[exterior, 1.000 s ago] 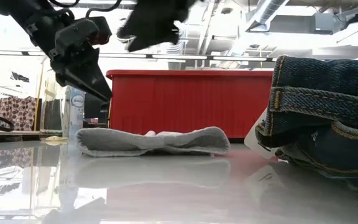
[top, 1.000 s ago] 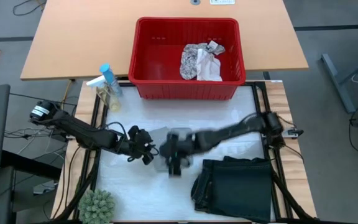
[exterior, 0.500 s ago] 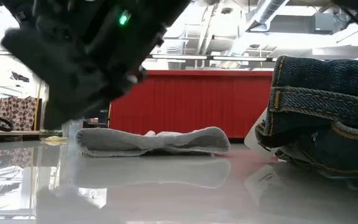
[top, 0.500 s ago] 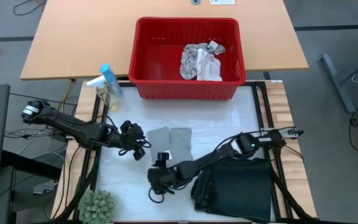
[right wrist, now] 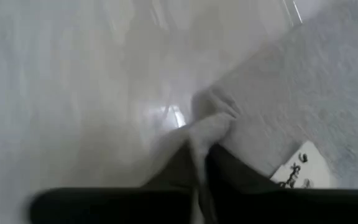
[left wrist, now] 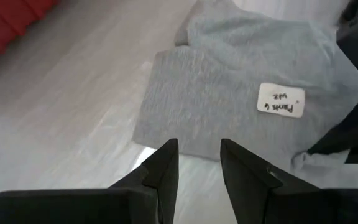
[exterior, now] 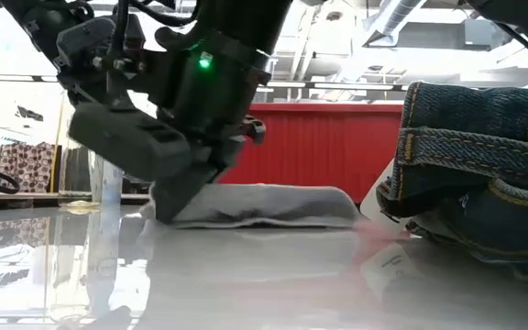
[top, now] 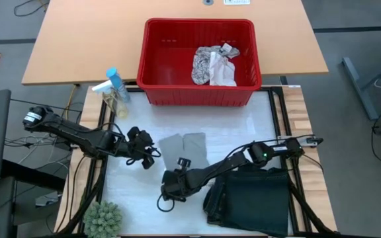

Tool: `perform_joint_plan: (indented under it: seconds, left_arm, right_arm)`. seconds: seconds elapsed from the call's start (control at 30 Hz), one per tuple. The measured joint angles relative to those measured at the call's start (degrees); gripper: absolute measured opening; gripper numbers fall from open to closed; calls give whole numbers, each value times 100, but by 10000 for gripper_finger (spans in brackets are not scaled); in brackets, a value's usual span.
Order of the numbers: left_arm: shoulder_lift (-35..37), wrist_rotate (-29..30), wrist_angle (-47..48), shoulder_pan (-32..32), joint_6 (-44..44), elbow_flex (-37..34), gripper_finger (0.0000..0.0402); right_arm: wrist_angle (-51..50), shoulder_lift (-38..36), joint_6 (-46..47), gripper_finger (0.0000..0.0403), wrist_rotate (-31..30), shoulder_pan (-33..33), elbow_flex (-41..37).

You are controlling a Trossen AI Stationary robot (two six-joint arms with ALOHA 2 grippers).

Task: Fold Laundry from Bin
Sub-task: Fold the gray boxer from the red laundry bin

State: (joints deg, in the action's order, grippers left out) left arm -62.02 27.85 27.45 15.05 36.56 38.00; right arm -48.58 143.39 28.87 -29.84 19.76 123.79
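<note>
A folded grey cloth (top: 187,149) with a white tag (left wrist: 280,99) lies flat on the white table. My right gripper (top: 174,170) is down at its near left corner, shut on it. My left gripper (top: 145,153) hovers open just left of the cloth, its fingers (left wrist: 166,168) above bare table. A folded dark garment (top: 250,198) lies at the near right. The red bin (top: 152,66) stands at the far edge. A leaf-patterned cloth (top: 207,63) and a whitish cloth (top: 225,74) lie in it. My right gripper pinches the grey cloth's near left corner (right wrist: 211,127) between its two fingers; the edge is bunched up there. The fingers come slanting down from the near side (exterior: 168,209). The rest of the cloth lies flat on the table.
A spray bottle (top: 114,89) stands left of the bin. A small green plant (top: 104,218) sits at the near left corner. Black frame rails (top: 280,119) run along the table's sides. The white table surface (top: 243,132) shows bare between bin and dark garment.
My right gripper has swung from above the grey cloth down toward the near edge, then in to the cloth's near left corner. The cloth's left end has been pushed a little toward the right and bunched. My left gripper has drawn back slightly toward the table's left.
</note>
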Motion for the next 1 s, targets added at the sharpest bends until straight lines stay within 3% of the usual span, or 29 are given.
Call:
perform_joint_plan:
  seconds: [0.2,0.37,0.57,0.73,1.0]
  left_arm:
    - [0,134,-61,-3,-70,0,107]
    - [-2,94,-524,-5,-373,0,107]
    - [-73,-959,-1464,-2,-1549,-2,107]
    - [-389,-1189,-2430,-38,-2377,-2,107]
    - [-1656,-2382,-3539,-118,-3256,-2,107]
  right_arm:
    - [-68,-295,-279,21,429,68,7]
    - [-56,-352,-1163,21,1742,321,7]
    - [-382,-352,-1745,21,2934,470,7]
    - [-946,-354,-2289,21,4280,652,7]
    - [-954,-354,-2034,21,3986,1054,7]
